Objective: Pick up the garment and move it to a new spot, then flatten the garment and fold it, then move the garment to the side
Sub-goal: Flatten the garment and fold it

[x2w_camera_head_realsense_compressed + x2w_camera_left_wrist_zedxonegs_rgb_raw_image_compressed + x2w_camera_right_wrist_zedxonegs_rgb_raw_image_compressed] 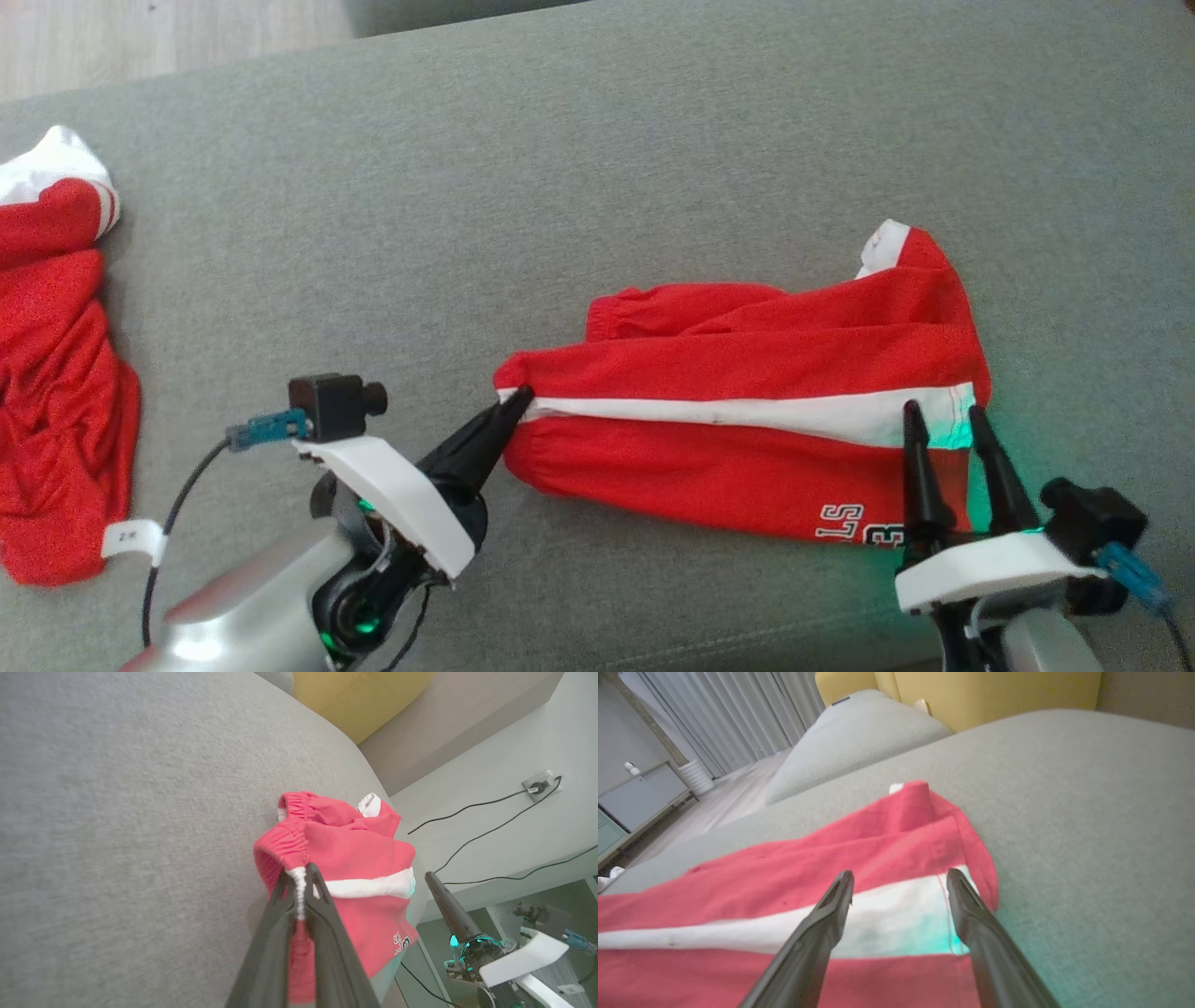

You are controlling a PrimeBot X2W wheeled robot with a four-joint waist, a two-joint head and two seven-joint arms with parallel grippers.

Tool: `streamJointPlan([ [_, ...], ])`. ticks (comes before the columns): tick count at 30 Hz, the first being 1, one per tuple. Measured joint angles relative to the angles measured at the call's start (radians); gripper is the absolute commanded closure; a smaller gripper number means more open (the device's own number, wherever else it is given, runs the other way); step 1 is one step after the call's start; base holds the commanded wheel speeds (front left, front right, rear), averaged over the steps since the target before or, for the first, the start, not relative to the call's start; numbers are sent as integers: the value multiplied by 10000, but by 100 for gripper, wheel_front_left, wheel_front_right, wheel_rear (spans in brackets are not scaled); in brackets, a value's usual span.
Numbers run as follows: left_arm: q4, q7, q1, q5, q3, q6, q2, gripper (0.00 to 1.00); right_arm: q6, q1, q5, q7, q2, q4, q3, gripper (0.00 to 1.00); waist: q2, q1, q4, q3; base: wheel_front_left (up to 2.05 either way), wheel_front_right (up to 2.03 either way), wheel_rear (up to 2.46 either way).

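I am gripping the red shorts [747,359].
My left gripper [516,399] is pinching their elastic edge; my right gripper [943,413] is standing spread at their opposite end.

This is a home, by the look of it a living room. A broad grey upholstered cushion [653,140] carries a red garment [747,373], and a mustard-yellow upholstered back [994,695] rises behind another grey cushion. Long pale curtains [738,714] hang down to a light wood floor [733,807]. A low cabinet [644,795] stands by the wall, and cables [467,807] trail to a wall socket [539,785].
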Motion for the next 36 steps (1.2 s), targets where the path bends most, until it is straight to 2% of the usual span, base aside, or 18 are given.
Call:
streamJointPlan([
  [1,-2,0,0,81,180,0,63,100,0,-201,163,2,2,828,-52,0,0,0,89,30,0,0,0],
  [4,0,0,0,230,203,0,102,100,0,-598,337,2,6,1557,-56,0,0,0,222,77,0,0,0],
  [19,157,0,-1,608,479,-2,75,100,0,-992,514,2,4,2399,-263,0,0,0,359,119,0,0,0],
  [21,159,0,-1,625,489,-2,73,100,0,-992,550,2,4,2370,-182,8,0,0,357,111,0,0,0],
  [23,163,0,-1,625,502,-2,73,100,0,-987,529,2,4,2257,-90,21,0,0,343,97,0,0,0],
  [26,176,0,-1,627,506,-2,73,100,0,-975,334,2,4,2098,-40,21,0,0,327,71,0,0,0],
  [29,201,0,0,708,508,-2,69,100,0,-918,328,2,4,2079,17,33,0,0,326,40,0,0,0],
  [30,207,0,0,709,508,-2,69,100,0,-912,326,2,4,2079,21,48,0,0,328,31,0,0,0],
  [32,215,0,0,709,506,-2,65,100,0,-913,324,2,4,2063,23,67,0,0,333,12,0,0,0],
  [33,219,0,0,715,510,-2,65,100,0,-912,320,2,4,2021,25,98,0,0,333,-1,0,0,0],
  [36,217,0,5,905,644,-2,63,100,0,-883,86,2,8,1662,-96,100,0,0,328,-43,0,0,0],
])
